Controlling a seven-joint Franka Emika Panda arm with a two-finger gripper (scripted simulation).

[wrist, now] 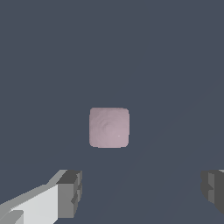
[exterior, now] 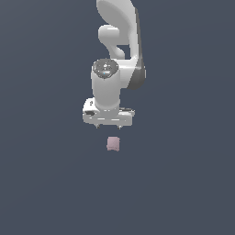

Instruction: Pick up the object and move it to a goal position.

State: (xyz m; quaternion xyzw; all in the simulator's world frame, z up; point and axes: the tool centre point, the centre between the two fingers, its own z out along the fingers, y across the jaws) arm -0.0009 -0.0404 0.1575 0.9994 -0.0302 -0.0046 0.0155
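Jaws spread wide, apart from the pink block (wrist: 109, 127) lying beyond them.

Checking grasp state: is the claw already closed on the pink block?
No. In the wrist view the pink block lies apart from the claw, whose fingers are spread wide.

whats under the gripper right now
The pale pink block lies on the dark surface below the open gripper, untouched, with nothing on top of it. The block's underside is hidden.
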